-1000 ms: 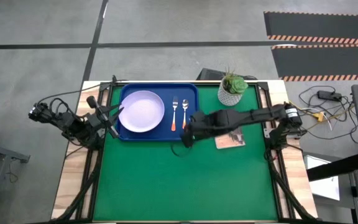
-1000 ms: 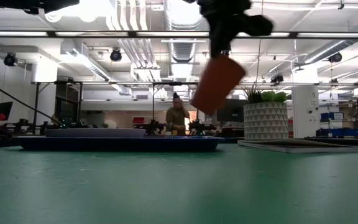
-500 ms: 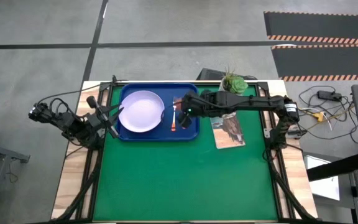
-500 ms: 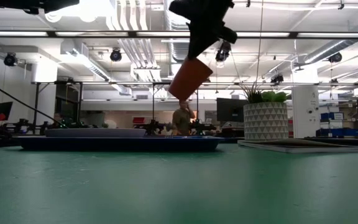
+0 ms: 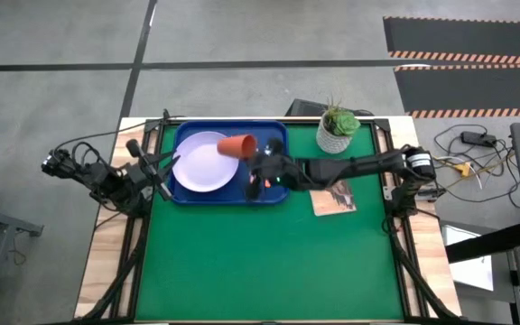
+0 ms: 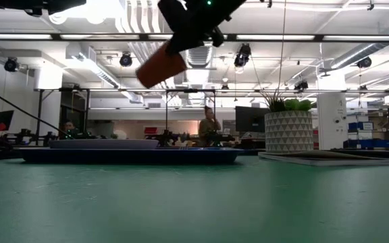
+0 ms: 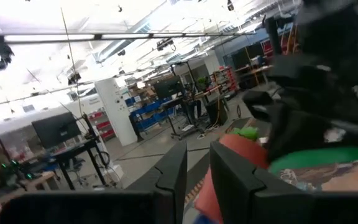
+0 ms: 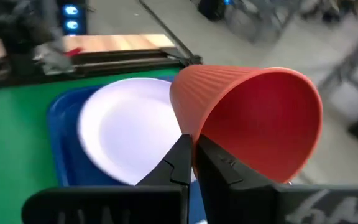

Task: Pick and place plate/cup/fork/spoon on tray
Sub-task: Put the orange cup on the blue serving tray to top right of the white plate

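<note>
The blue tray (image 5: 184,193) lies at the table's far left and also shows in the low view (image 6: 127,155). The lavender plate (image 5: 201,164) lies in the tray's left part. My right gripper (image 5: 256,159) is shut on the orange-red cup (image 5: 238,145), held high above the plate's right edge (image 6: 161,65). The fork and spoon lie in the tray's right part, mostly hidden under my right arm; an orange handle (image 5: 252,184) shows. My left gripper (image 5: 162,168) waits open at the tray's left rim. My right gripper pinches the cup's wall at the rim (image 8: 194,138), one finger outside and one inside the mouth. The fingers come from the table's right side. The cup is lifted clear and tipped on its side, its base toward the table's left, above the plate (image 8: 126,140).
A white pot with a green plant (image 5: 337,132) stands at the far edge, right of the tray. A printed booklet (image 5: 335,198) lies near it, under my right arm. The green mat's near half (image 5: 269,262) is free room. A person (image 6: 209,129) stands far behind the table.
My right gripper has carried the cup from beside the tray's near right corner toward the far edge and then left, rising over the tray. The cup has tipped from hanging slanted, base down, to lying nearly on its side above the plate.
</note>
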